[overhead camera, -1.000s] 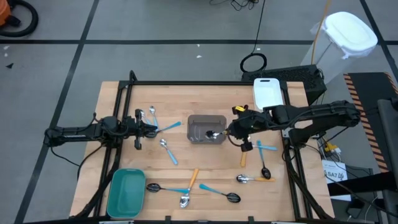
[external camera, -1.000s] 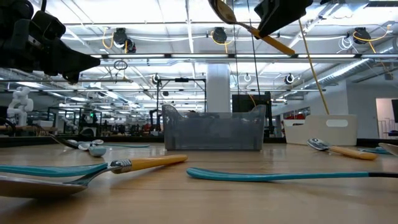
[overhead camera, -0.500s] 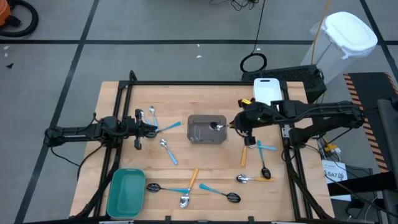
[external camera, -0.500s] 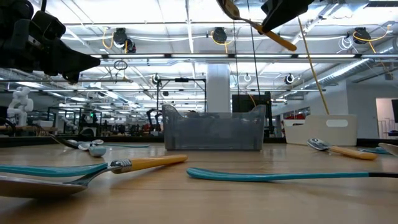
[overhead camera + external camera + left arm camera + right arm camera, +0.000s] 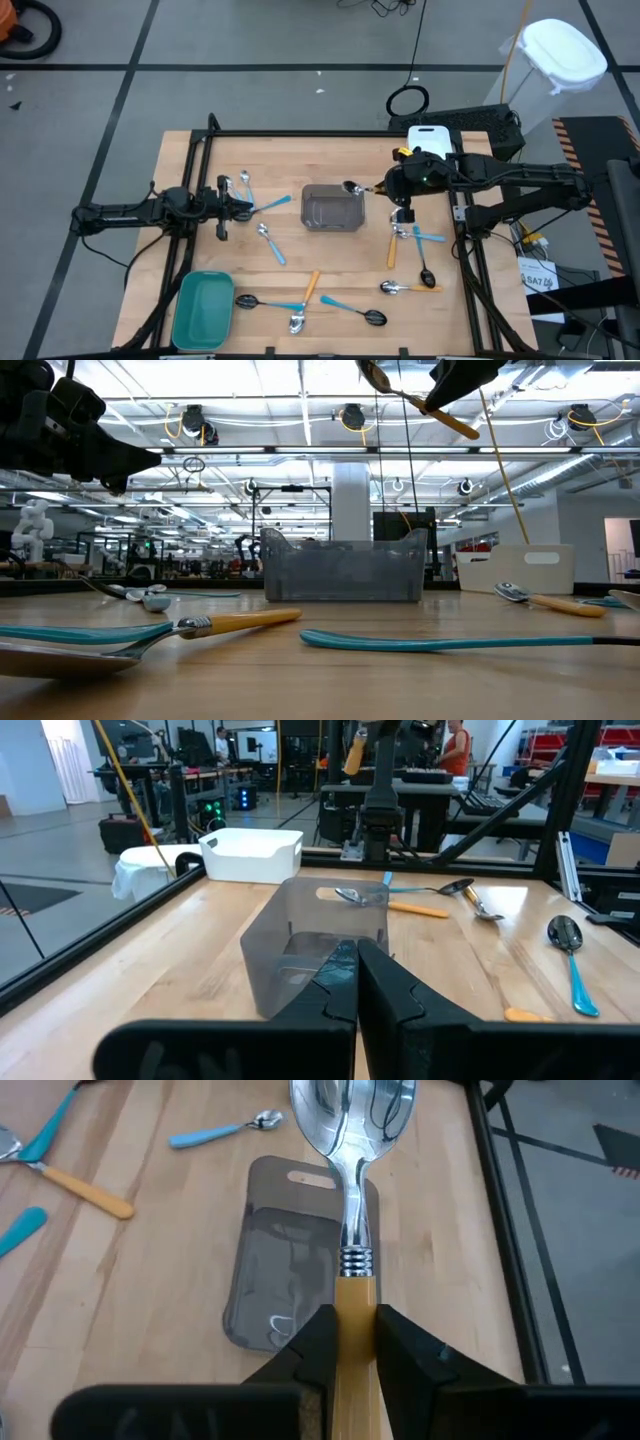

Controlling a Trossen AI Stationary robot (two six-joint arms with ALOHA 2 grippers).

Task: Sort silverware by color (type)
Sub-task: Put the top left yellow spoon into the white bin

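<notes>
Wooden bench under you, framed by black rails, with the grey bin near its middle. Since a second ago your right tool has drawn back from over the bin toward the far rail — it is clamped on the orange handle of a silver spoon, whose bowl now hangs at the bin's right rim instead of above its inside. In the low view that spoon sits high above the bench, tilted, bowl uppermost.

Your left tool is closed on nothing and has not moved; it waits left of the bin, beside four blue-handled spoons.

You have open wood between the bin and the far rail. Loose spoons — blue and orange handles, silver and dark bowls — crowd the near strip, and more spoons lie below the right tool.

You can make out nothing in the grey bin. A teal tray sits at the near-left corner, and a white tub at the far right
</notes>
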